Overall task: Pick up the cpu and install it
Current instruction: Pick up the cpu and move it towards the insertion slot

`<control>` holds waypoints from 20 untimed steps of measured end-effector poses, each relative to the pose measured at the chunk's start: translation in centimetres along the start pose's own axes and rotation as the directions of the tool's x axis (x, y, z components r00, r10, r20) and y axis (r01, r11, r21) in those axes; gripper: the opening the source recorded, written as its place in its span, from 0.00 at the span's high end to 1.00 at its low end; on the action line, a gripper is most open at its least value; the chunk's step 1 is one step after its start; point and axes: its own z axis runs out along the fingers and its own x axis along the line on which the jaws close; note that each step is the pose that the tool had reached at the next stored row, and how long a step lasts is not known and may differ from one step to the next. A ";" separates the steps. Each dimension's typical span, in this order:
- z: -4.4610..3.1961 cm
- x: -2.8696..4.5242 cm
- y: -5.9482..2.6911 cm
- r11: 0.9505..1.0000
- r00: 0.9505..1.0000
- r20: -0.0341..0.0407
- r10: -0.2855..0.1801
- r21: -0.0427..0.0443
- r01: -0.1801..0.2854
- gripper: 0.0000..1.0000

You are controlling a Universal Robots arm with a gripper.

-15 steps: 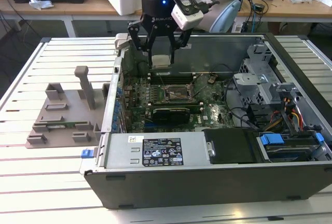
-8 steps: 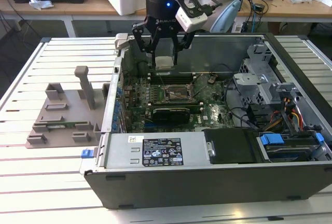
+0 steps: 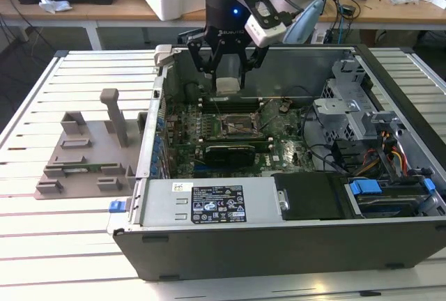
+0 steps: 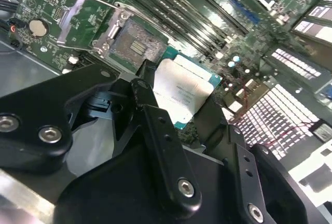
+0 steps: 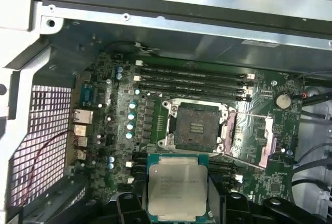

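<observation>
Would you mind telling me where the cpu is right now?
The cpu is held in the gripper above the motherboard inside the open case, beside the empty socket in the first wrist view.

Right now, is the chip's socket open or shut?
Open. The socket lies bare, its metal cover flipped aside; the gripper holds the cpu, not yet seated.

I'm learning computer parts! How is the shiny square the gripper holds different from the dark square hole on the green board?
The cpu is shiny silver with a green rim; the socket is dark. The cpu is held up in the gripper; the socket sits fixed on the motherboard, its metal cover flipped open. Both are square and look alike in size.
</observation>
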 end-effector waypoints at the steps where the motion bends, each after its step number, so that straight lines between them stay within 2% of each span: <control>1: 0.36 -0.44 0.19 1.000 1.000 -0.001 0.000 0.000 0.000 0.45; 4: 0.92 -1.10 0.39 1.000 1.000 -0.001 0.000 0.000 0.000 0.45; 8: 1.41 -1.63 0.49 1.000 1.000 -0.001 0.000 0.000 0.000 0.45; 14: 1.97 -2.17 0.57 1.000 1.000 -0.001 0.000 0.001 0.000 0.45; 20: 2.48 -2.73 0.70 1.000 1.000 -0.002 0.000 0.006 0.000 0.45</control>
